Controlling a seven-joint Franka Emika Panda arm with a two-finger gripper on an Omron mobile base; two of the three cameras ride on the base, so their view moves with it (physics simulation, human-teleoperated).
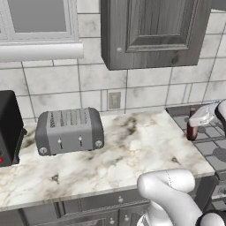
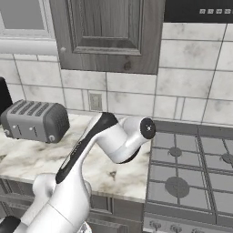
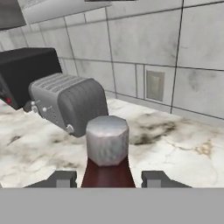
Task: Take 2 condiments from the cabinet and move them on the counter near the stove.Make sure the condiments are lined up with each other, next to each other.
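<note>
White arm low over stove (image 1: 207, 145), jaws clamping bottle (image 3: 107, 151).

Looking like a home kitchen: marble counter (image 1: 132, 150) carrying a toaster (image 1: 69, 130), stove (image 2: 191, 173) sitting at its right edge, wall cabinet (image 1: 154, 31) hanging above.

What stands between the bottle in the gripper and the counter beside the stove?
Nothing visible does. The gripper is shut on the dark red bottle, holding it at the stove edge. The counter next to it is bare; the toaster stands far off to the left.
</note>
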